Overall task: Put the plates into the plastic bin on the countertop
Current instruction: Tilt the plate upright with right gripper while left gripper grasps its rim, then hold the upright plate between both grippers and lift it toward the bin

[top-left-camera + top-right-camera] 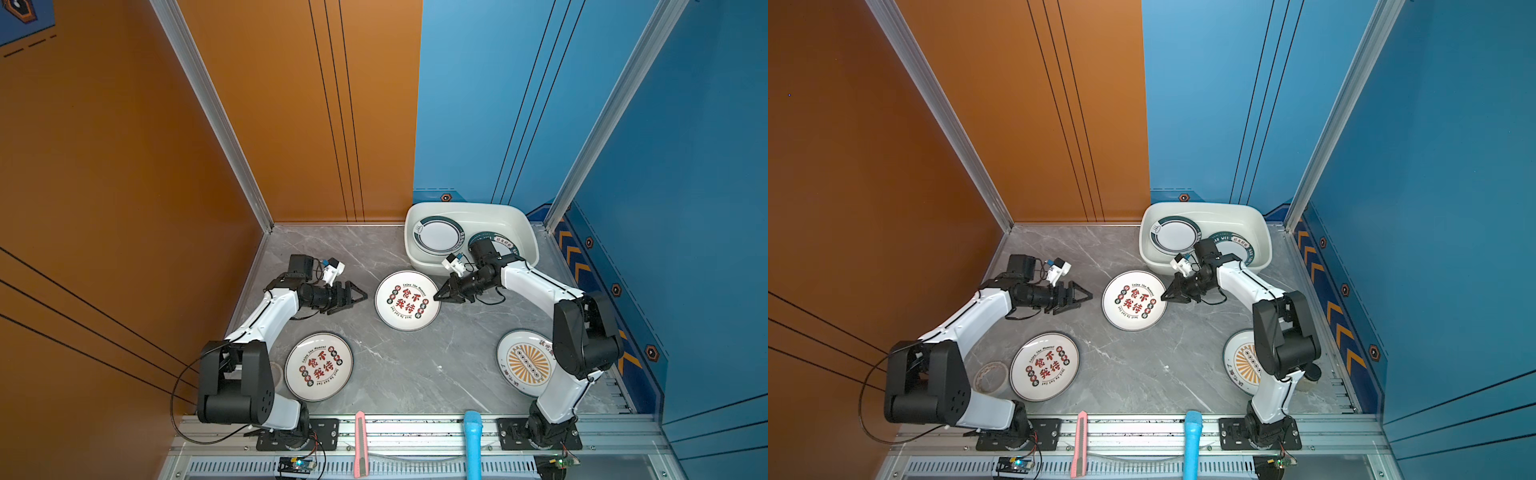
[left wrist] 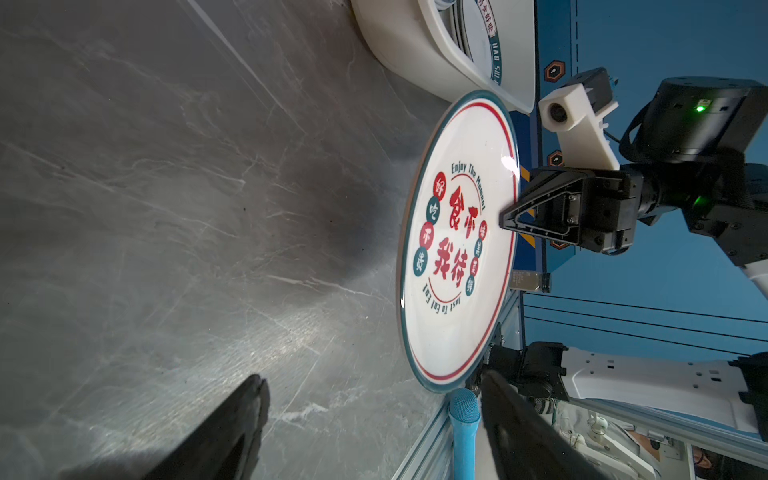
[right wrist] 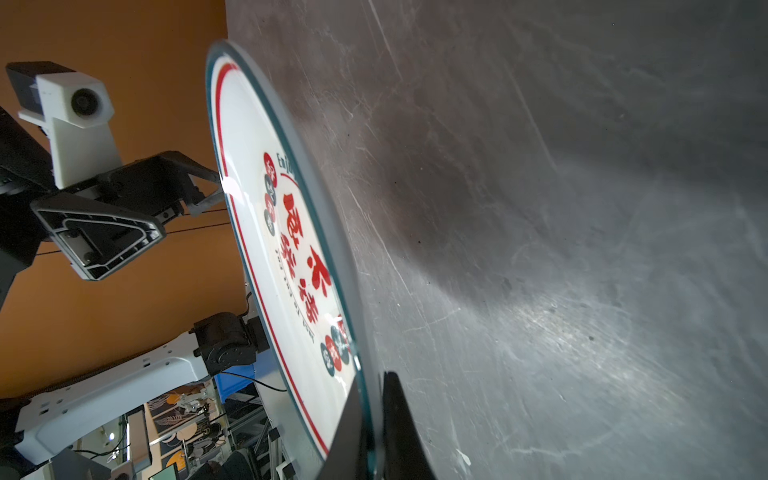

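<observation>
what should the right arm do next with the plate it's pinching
Probably carry the red-lettered plate left to the open left gripper. Its jaws are shut on the plate's rim, the plate is held up clear of the countertop, and the plastic bin just behind has a wall the plate must clear.

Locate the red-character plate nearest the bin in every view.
Top view: red-character plate above the middle of the countertop, just in front of the plastic bin.
Top view: same place.
Left wrist: ahead of the open left gripper, face visible.
Right wrist: nearly edge-on, rim between that gripper's fingers.
Shared landmark: right gripper pinching the plate's rim, in all four views.
</observation>
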Available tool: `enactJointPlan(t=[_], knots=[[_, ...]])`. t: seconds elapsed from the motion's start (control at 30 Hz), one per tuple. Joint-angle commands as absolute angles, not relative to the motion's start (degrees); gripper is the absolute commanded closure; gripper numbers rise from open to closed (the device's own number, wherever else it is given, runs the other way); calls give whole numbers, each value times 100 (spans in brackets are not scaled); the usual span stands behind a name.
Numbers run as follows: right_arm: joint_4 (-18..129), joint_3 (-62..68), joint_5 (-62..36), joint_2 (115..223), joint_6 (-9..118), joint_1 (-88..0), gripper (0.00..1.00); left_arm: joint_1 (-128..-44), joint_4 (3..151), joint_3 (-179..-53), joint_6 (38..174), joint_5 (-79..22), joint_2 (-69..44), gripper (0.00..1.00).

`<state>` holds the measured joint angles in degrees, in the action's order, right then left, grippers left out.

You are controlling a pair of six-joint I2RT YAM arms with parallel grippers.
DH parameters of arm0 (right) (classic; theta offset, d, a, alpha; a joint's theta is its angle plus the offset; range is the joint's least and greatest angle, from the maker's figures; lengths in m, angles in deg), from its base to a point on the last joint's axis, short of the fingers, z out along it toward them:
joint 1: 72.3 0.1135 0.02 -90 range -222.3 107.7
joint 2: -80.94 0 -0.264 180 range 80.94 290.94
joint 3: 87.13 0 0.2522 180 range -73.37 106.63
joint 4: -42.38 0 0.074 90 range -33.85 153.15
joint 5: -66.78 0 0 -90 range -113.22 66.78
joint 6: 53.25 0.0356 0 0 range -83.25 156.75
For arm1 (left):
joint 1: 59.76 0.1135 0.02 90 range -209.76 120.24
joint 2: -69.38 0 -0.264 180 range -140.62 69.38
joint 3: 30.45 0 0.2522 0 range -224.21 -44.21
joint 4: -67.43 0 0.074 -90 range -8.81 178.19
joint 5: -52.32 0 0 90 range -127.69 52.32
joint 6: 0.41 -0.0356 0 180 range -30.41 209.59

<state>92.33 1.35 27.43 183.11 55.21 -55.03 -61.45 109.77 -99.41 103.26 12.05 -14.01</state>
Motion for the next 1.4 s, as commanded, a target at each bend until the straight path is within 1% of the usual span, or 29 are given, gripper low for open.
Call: enactJointPlan(t=[0.0, 0.23, 0.5, 0.77, 0.87, 1.0, 1.27, 1.37], knots=[[9358, 439, 2967, 18113, 5675, -5543, 100, -6261, 10628, -9859, 10582, 1433, -1555, 19], [9318, 846, 2999, 18210, 5834, -5534, 100, -6437, 10209, -9890, 10866, 1564, -1628, 24], [9096, 1106, 3147, 18339, 6109, -5391, 100, -6527, 9340, -9820, 11531, 1733, -1692, 27], [9089, 1247, 3191, 18447, 6193, -5141, 100, -6632, 8488, -9790, 12136, 1762, -1810, 37], [9086, 1245, 3184, 18449, 6215, -5071, 100, -6697, 8393, -9842, 12212, 1777, -1863, 46], [9036, 1252, 3174, 18447, 6289, -5033, 100, -6757, 8375, -9904, 12258, 1854, -1946, 64], [8965, 1290, 3202, 18498, 6380, -4981, 100, -6800, 8351, -9851, 12260, 2023, -1940, 77], [8937, 1285, 3226, 18533, 6401, -4963, 100, -6797, 8355, -9864, 12257, 2093, -1939, 89]])
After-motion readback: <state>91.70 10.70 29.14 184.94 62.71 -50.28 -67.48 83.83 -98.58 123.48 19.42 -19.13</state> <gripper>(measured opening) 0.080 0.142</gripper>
